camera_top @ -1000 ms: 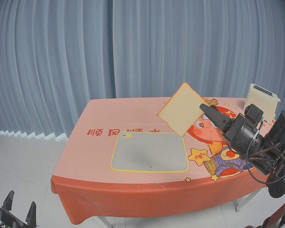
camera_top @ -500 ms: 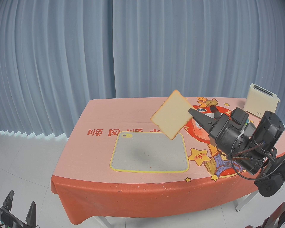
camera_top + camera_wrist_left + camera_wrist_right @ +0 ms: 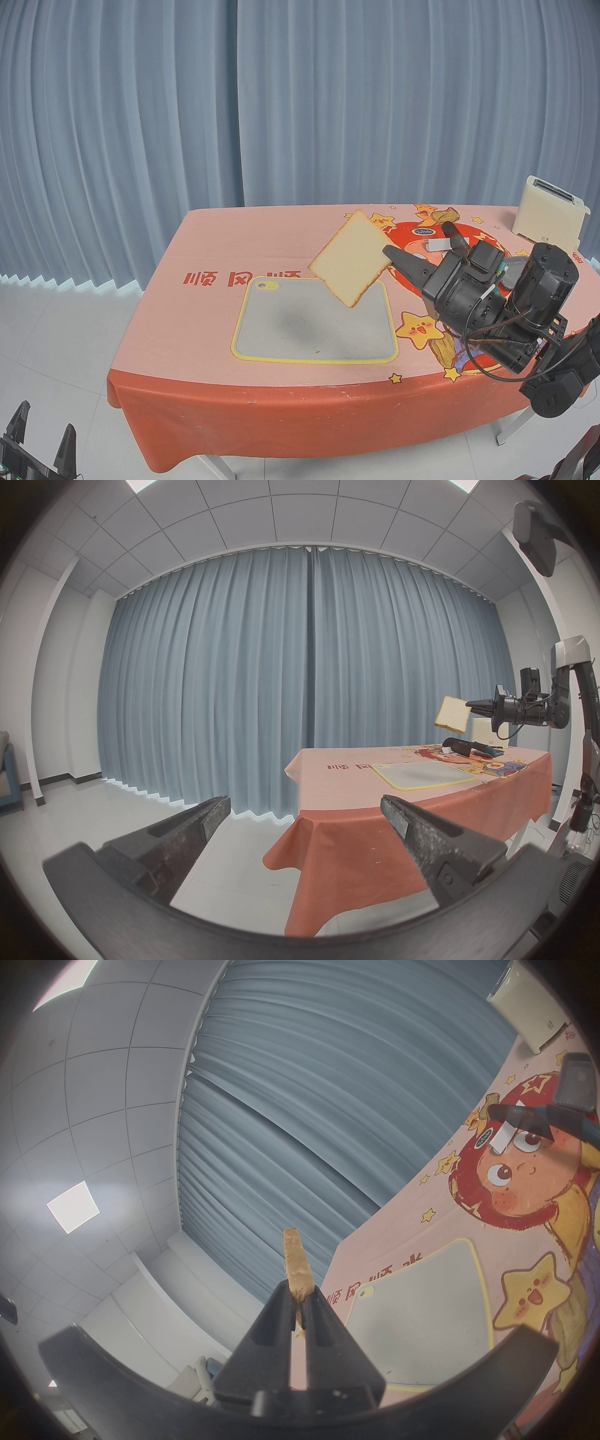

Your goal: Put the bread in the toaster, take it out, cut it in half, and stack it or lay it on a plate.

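Right gripper [image 3: 389, 252] pinches the bread slice [image 3: 351, 257] by one edge, tilted in air over the far corner of the cutting board [image 3: 312, 325]; so slim a hold risks the slice pivoting, tearing or dropping off-board.

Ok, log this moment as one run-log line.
right gripper: shut on bread, aloft near far right corner of cutting board | left gripper: open, away from table | toaster: far right
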{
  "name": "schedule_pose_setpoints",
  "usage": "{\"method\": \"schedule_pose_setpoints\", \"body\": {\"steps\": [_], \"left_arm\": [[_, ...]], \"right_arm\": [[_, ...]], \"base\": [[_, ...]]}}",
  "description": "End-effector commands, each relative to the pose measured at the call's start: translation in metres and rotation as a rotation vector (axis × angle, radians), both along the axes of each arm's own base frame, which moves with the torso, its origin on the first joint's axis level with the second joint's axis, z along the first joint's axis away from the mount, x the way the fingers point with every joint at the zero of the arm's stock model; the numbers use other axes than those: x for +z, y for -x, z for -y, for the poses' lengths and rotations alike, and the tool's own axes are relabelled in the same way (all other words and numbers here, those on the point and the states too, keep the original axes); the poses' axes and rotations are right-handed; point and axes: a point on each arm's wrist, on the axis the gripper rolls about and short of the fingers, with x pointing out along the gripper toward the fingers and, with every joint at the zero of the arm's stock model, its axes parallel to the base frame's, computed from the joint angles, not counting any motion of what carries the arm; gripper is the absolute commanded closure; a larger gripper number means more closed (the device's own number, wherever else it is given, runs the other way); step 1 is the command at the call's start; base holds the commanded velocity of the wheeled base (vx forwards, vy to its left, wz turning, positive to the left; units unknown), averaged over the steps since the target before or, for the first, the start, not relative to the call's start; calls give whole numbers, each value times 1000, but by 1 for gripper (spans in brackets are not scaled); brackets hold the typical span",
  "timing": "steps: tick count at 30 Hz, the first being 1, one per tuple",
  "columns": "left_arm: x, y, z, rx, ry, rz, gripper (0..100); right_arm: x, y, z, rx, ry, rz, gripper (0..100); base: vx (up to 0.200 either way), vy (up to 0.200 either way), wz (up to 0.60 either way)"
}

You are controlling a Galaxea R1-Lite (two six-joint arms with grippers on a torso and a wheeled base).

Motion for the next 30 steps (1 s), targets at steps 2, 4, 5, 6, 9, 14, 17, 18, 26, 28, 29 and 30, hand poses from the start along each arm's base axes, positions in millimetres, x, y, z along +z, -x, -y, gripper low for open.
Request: {"method": "schedule_pose_setpoints", "body": {"steps": [2, 4, 5, 6, 9, 14, 17, 18, 26, 28, 29, 30], "left_arm": [[-5, 0, 0, 1, 0, -1, 0], [-5, 0, 0, 1, 0, -1, 0], [-5, 0, 0, 1, 0, -1, 0], [-5, 0, 0, 1, 0, -1, 0], [-5, 0, 0, 1, 0, -1, 0], [-5, 0, 0, 1, 0, -1, 0], [-5, 0, 0, 1, 0, -1, 0], [-5, 0, 0, 1, 0, -1, 0], [-5, 0, 0, 1, 0, -1, 0], [-5, 0, 0, 1, 0, -3, 0], [-5, 0, 0, 1, 0, -1, 0], [-5, 0, 0, 1, 0, -1, 0]], "right_arm": [[-3, 2, -3, 14, 7, -8, 100], [-2, 3, -3, 14, 5, -6, 100], [-2, 3, -4, 14, 6, -7, 100], [-3, 3, -4, 14, 7, -8, 100], [-6, 2, -4, 13, 14, -18, 100], [-9, 1, -5, 9, 21, -26, 100], [-14, -2, -6, -15, 32, -39, 100], [-15, -2, -7, -20, 34, -39, 100], [-27, -8, -10, -37, 17, -10, 100], [-29, -9, -12, -46, 12, 0, 100], [-30, -10, -12, -49, 7, 4, 100], [-30, -10, -13, -51, 5, 7, 100]], "base": [[0, 0, 0], [0, 0, 0], [0, 0, 0], [0, 0, 0], [0, 0, 0], [0, 0, 0], [0, 0, 0], [0, 0, 0], [0, 0, 0], [0, 0, 0], [0, 0, 0], [0, 0, 0]]}}
